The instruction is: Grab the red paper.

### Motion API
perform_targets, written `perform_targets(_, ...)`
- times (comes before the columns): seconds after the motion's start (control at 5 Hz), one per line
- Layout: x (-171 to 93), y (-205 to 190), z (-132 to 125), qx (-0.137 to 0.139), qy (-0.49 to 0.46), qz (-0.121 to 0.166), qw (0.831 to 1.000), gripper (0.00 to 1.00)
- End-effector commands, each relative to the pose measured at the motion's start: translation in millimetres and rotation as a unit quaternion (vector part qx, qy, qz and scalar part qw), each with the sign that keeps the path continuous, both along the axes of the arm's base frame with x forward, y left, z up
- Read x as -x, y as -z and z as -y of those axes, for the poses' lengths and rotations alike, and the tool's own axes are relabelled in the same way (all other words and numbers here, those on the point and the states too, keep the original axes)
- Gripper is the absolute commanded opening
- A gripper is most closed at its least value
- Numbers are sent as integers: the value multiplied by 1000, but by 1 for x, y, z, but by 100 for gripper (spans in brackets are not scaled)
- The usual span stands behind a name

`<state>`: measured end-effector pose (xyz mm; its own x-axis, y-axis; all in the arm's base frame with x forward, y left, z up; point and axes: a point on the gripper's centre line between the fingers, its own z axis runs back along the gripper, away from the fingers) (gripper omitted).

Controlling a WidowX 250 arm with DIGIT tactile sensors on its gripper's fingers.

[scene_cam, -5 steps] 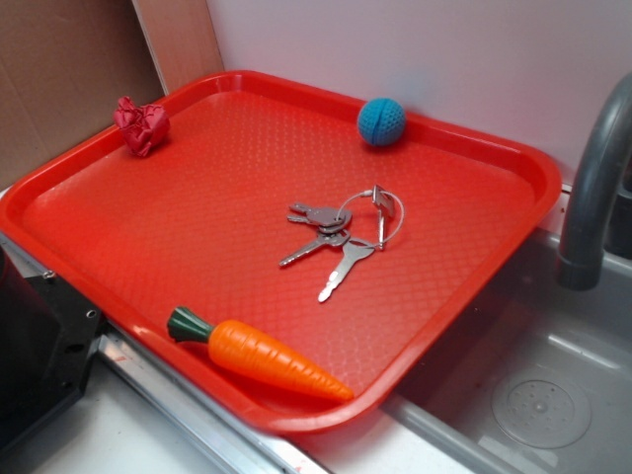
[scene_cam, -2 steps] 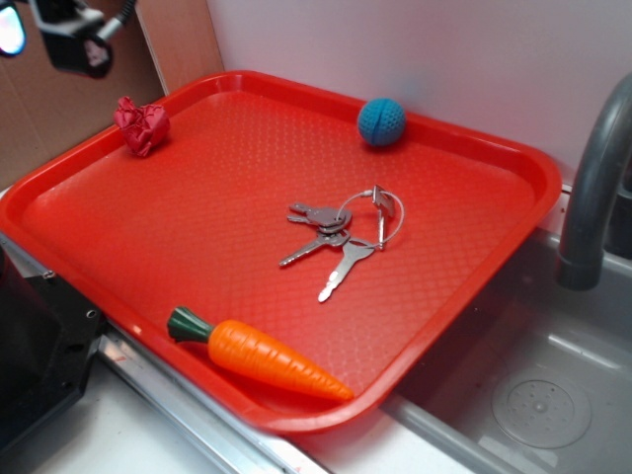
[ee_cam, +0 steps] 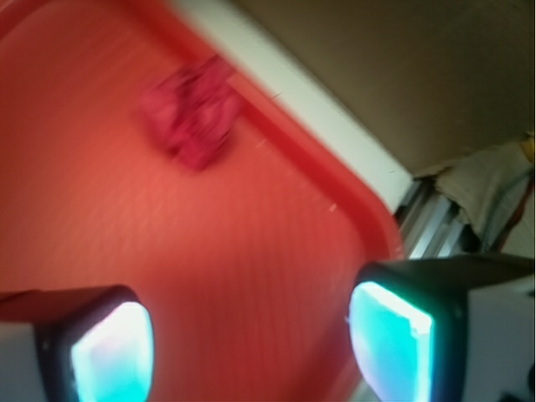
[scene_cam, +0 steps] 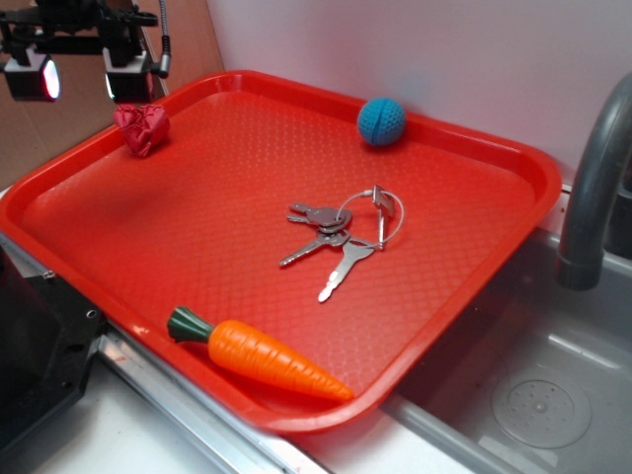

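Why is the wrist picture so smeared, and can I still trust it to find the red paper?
Wrist view: motion-blurred throughout, the red paper a soft smudge near the red tray's rim, and the gripper's fingers glowing cyan. Exterior view: sharp and evenly lit, the paper's wrinkles clear, the open gripper above and left of it; use this one for position.

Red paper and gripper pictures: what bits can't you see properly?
- Red paper: smeared by motion blur in wrist view; wrinkles unreadable.
- Gripper: cut off by exterior view's top-left edge.
- Faucet: cut off at right edge.
- Keys: teeth too small.
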<state>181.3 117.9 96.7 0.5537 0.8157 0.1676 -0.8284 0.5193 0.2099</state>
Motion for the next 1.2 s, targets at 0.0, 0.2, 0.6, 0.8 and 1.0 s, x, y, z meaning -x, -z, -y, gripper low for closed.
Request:
perform_targets(0.0, 4, -6, -18, -7, 6, 63, 998, 100)
perform_targets(0.2, 4, -6, -18, -7, 6, 63, 998, 100)
perform_targets(0.6, 4, -6, -18, -7, 6, 63, 998, 100)
perform_targets(0.8, -2, 4, -24, 1, -5, 109, 994, 100)
perform_targets(1.0, -6, 11, -18, 6, -18, 155, 988, 100)
